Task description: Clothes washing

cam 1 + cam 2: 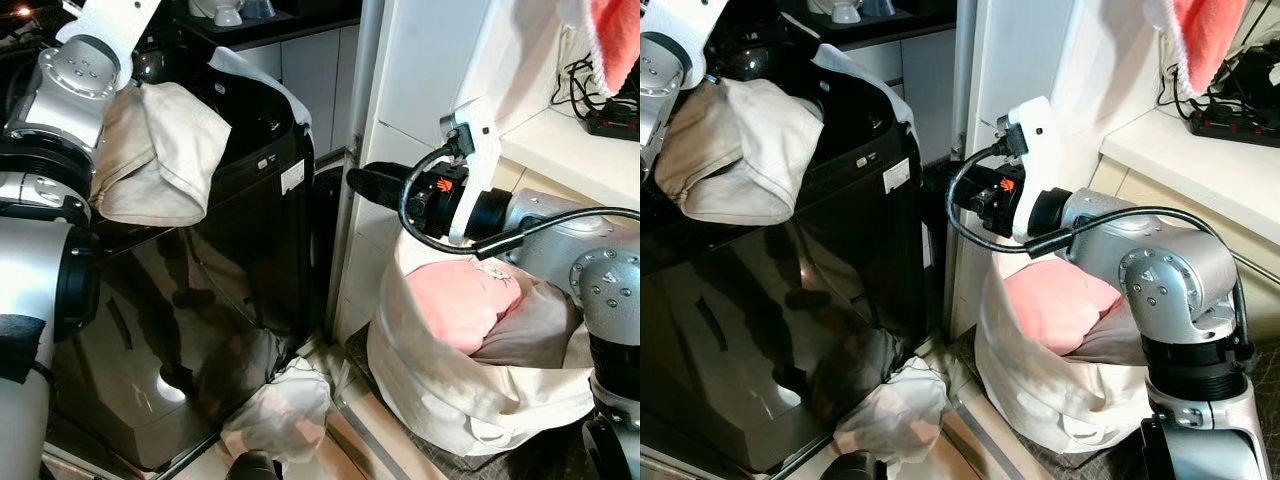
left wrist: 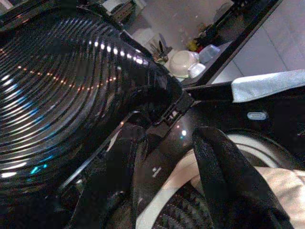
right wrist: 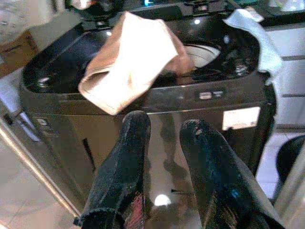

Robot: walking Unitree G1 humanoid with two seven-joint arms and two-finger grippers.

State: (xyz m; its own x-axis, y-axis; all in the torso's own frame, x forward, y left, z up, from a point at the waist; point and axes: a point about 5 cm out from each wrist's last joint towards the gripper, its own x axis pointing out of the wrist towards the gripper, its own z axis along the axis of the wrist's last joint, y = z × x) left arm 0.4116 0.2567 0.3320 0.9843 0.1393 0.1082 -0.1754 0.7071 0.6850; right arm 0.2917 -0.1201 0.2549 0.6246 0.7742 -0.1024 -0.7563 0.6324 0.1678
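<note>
A black top-loading washing machine [image 1: 200, 270] stands at the left with its lid up. A beige garment [image 1: 150, 150] hangs over its front rim, right under my raised left arm. In the left wrist view my left gripper [image 2: 167, 143] is open above the drum, the beige garment [image 2: 286, 186] beside one finger. My right gripper [image 1: 362, 185] reaches level toward the machine's right side, slightly open and holding nothing. Its fingers [image 3: 124, 167] point at the machine's front. Below my right arm, a white laundry bag [image 1: 460, 390] holds pink [image 1: 460, 300] and grey clothes.
A crumpled white cloth [image 1: 280, 410] lies on the floor at the machine's front corner. A pale cloth [image 1: 255, 75] drapes over the machine's back right edge. A white cabinet wall [image 1: 420, 80] stands between machine and bag. A pink towel [image 1: 615, 40] hangs above a power strip [image 1: 610, 120].
</note>
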